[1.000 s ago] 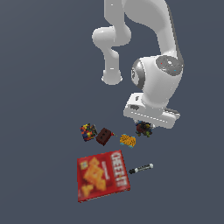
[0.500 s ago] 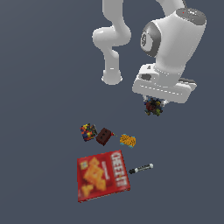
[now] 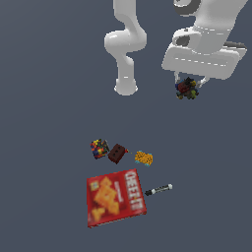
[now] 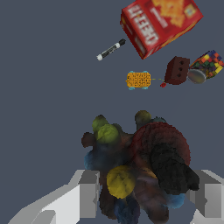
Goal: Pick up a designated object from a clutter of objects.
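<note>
We see the white two-fingered gripper (image 3: 187,84) clamped on the small dark lumpy clump flecked with red, green and yellow (image 3: 186,89), which hangs well above the grey floor (image 3: 49,98) at about two o'clock in the exterior view. In the wrist view the clump (image 4: 138,170) sits between the two pale fingers (image 4: 89,192), touching both.

The rest lies together on the floor, well apart from the clump, around six o'clock in the exterior view: the big flat red Cheez-It box (image 3: 115,197), with the thin black-and-white marker (image 3: 158,189) just beside it at its three o'clock. At the box's twelve o'clock we find the small brown block (image 3: 116,153), flanked by the multicoloured dark cube (image 3: 99,147) and the orange-yellow dotted piece (image 3: 143,158).
</note>
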Controlling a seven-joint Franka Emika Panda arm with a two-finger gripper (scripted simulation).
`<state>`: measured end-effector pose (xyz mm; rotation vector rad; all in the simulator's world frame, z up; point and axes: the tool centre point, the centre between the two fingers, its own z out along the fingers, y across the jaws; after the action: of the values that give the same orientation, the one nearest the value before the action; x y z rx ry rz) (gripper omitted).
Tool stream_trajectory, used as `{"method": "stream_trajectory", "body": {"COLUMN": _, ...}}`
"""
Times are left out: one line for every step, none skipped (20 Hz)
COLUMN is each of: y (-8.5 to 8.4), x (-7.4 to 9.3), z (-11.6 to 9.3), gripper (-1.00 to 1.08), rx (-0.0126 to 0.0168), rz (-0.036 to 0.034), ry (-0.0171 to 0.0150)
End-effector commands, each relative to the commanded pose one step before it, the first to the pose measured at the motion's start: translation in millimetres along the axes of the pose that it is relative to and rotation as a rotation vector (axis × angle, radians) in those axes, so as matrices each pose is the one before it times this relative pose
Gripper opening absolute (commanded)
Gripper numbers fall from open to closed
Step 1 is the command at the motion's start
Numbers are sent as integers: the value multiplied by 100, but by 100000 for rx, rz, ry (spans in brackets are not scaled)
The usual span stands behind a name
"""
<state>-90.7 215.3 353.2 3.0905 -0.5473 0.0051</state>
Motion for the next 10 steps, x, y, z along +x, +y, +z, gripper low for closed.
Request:
{"method": "stream_trajectory", "body": {"y": -281, "x": -1580, "z": -2300, "gripper": -100, "rx": 7, "rz": 10, "ry": -5}}
{"method": "stream_trajectory", "body": {"y": -121, "x": -561, "z": -829, "gripper": -100, "rx": 0, "rz": 0, "ry": 0}}
{"method": "stream_trajectory", "body": {"y": -128, "x": -520, "z": -772, "gripper": -100, "rx": 31, "rz": -62, "ry": -97}}
{"method": "stream_trajectory", "body": {"y": -119, "x": -507, "z": -756, "gripper": -100, "rx": 0, "rz": 0, "ry": 0}}
{"method": "stream_trajectory", "body": {"y": -119, "x": -477, "z": -716, "gripper": -100, "rx": 0, "rz": 0, "ry": 0}}
{"method": "stream_trajectory", "body": {"y": -111, "x": -427, "z": -664, "gripper": -100, "rx": 32, "rz": -21, "ry": -58}}
{"method": "stream_trajectory", "body": {"y": -114, "x": -409, "z": -623, "gripper": -100, "rx": 0, "rz": 0, "ry": 0}}
{"method": "stream_trajectory", "body": {"y": -108, "x": -376, "z": -575, "gripper": -100, "rx": 0, "rz": 0, "ry": 0}}
{"method": "stream_trajectory", "body": {"y": -85, "x": -316, "z": -520, "gripper": -100, "rx": 51, "rz": -19, "ry": -81}}
{"method": "stream_trajectory", "body": {"y": -93, "x": -310, "z": -477, "gripper": -100, "rx": 0, "rz": 0, "ry": 0}}
